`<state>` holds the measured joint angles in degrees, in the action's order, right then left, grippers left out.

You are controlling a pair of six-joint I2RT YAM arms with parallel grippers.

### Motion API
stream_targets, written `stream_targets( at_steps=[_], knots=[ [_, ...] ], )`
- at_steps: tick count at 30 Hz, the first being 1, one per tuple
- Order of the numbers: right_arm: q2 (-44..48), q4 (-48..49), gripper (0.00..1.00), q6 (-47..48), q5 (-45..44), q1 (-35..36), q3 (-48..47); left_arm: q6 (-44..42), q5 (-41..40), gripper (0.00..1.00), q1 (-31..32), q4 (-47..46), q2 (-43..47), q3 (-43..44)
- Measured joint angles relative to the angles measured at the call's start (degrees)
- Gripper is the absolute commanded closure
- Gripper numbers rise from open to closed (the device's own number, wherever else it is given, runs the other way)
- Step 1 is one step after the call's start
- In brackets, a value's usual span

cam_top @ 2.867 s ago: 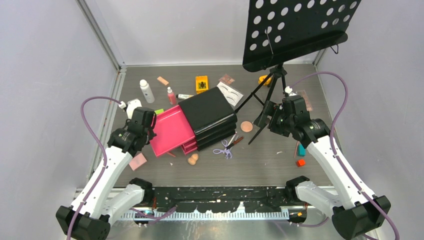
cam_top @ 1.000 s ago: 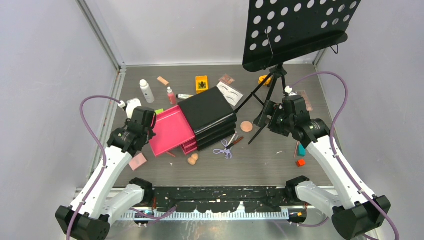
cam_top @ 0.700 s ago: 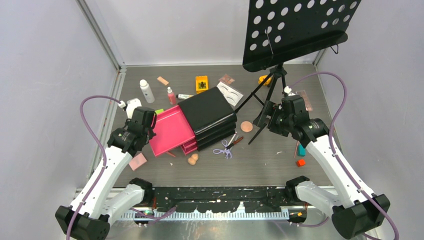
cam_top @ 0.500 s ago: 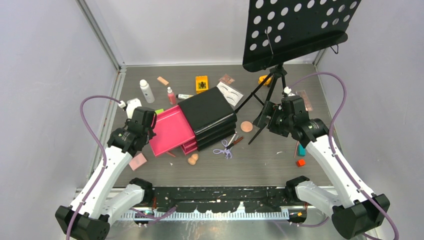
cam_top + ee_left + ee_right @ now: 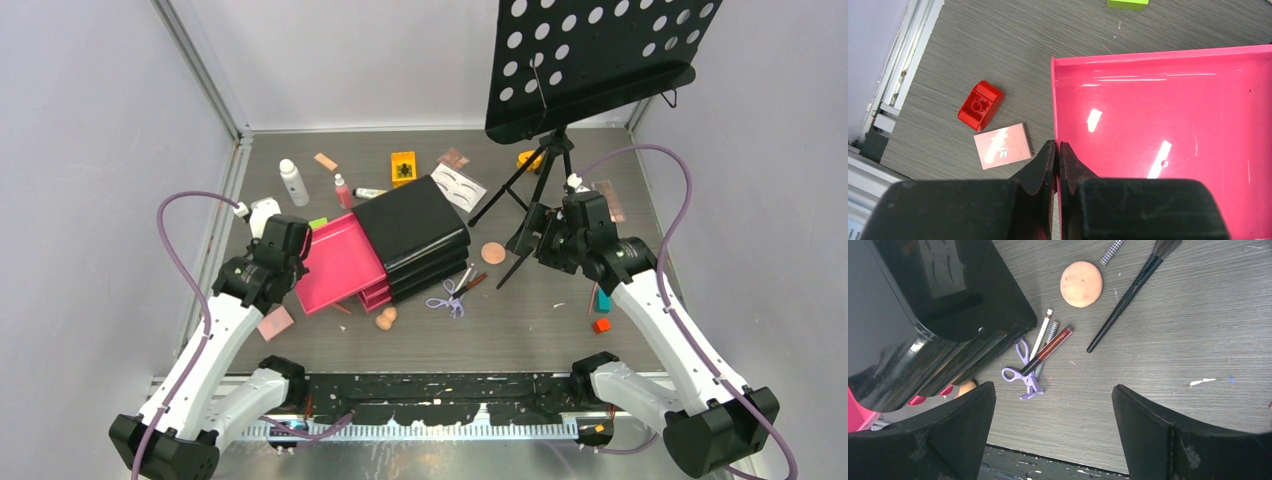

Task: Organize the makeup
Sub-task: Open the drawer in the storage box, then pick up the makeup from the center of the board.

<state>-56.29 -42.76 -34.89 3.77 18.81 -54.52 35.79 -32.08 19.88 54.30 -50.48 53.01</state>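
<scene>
Now L gripper (image 5: 1056,154) pinches pink drawer (image 5: 1168,115) wall; R gripper (image 5: 1053,387) spread wide; sponge (image 5: 966,387) in plain view in front of chest (image 5: 923,315).

Centre: black chest (image 5: 415,235) with its pink drawer (image 5: 343,262) drawn out to the left, blocking the middle of the table (image 5: 530,325). Right of it, the music stand's tripod legs (image 5: 530,215) spread low, with the perforated desk (image 5: 600,55) overhanging the far right. Open passage: near strip, interrupted only by lilac scissors (image 5: 445,300) and a peach sponge (image 5: 385,319).
</scene>
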Motion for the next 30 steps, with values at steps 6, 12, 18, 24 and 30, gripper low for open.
stream_targets(
  at_steps=[6,12,18,24,30],
  knots=[
    [0.00,0.17,0.10,0.00,0.00,0.00,0.15,-0.09,0.15,1.00,0.00,-0.02,-0.02,0.07],
    [0.00,0.35,0.10,-0.02,0.00,0.00,0.17,-0.26,0.70,1.00,-0.02,-0.50,-0.28,0.07],
    [0.00,0.35,0.10,0.00,0.00,0.00,0.20,-0.28,0.87,0.99,-0.02,-0.81,-1.75,0.07],
    [0.00,0.37,0.10,0.00,0.00,0.00,0.20,-0.33,0.87,0.75,-0.02,-0.76,-1.51,0.00],
    [-0.02,0.72,0.10,-0.02,0.17,0.00,0.20,-0.17,0.85,0.66,-0.02,-0.74,0.74,-0.48]
  ],
)
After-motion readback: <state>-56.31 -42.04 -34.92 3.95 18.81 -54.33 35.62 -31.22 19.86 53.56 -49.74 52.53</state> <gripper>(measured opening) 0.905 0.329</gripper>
